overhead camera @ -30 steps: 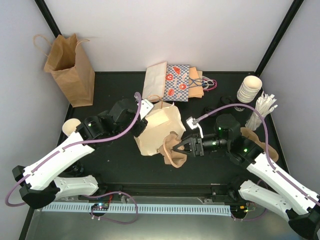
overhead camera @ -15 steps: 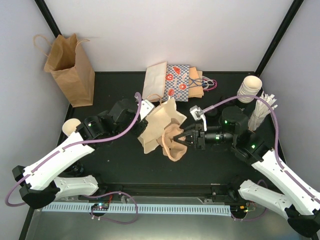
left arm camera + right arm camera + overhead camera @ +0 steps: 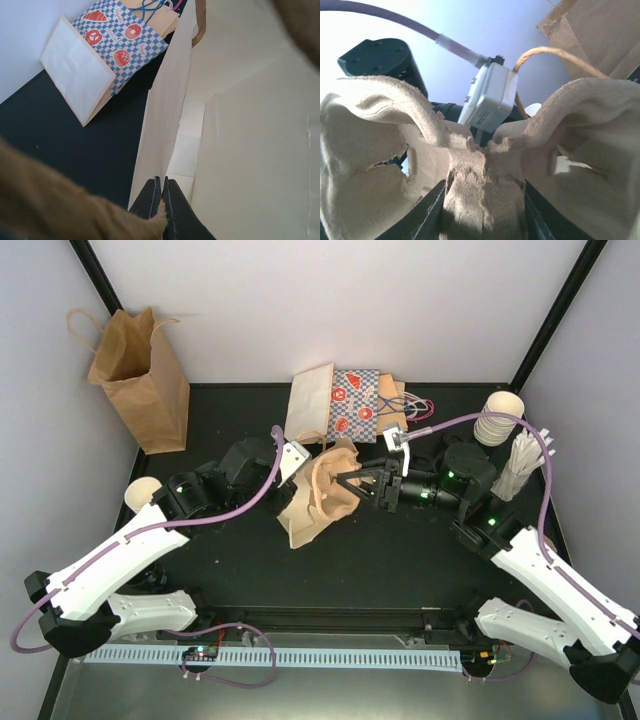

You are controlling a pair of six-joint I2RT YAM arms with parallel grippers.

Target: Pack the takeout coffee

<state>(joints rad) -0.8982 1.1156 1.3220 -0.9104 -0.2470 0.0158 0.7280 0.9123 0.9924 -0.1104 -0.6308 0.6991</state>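
at the far right of the table (image 3: 400, 560), close to the side wall: takeout coffee cups (image 3: 497, 420), small white paper cups, tapered, rolled rims, nested in one short upright stack with the open mouth up. nothing is touching or holding them.

just beside the stack, on its near side: bundle of white sticks (image 3: 522, 462), standing and leaning outward.

across the stack in the overhead view: purple cable (image 3: 545, 465) of the right arm, arcing past it.

between the cups and the table's middle: right arm, stretched leftward. right gripper (image 3: 482, 202) clamped on the centre ridge of a moulded pulp cup carrier (image 3: 325, 490), tan, rough-edged, held on its side.

mid-table: cream paper bag (image 3: 300, 520), held upright and open, the carrier against its mouth; whether any of the carrier is inside cannot be told. left gripper (image 3: 161, 181) pressed together on the bag's thin edge.

back of the table, lying flat: plain white bag (image 3: 310, 400), blue checked bag (image 3: 357, 405) with red and orange pastry prints, more bags partly under them.

far left corner: brown paper bag (image 3: 140, 375), upright, open, twisted handles.
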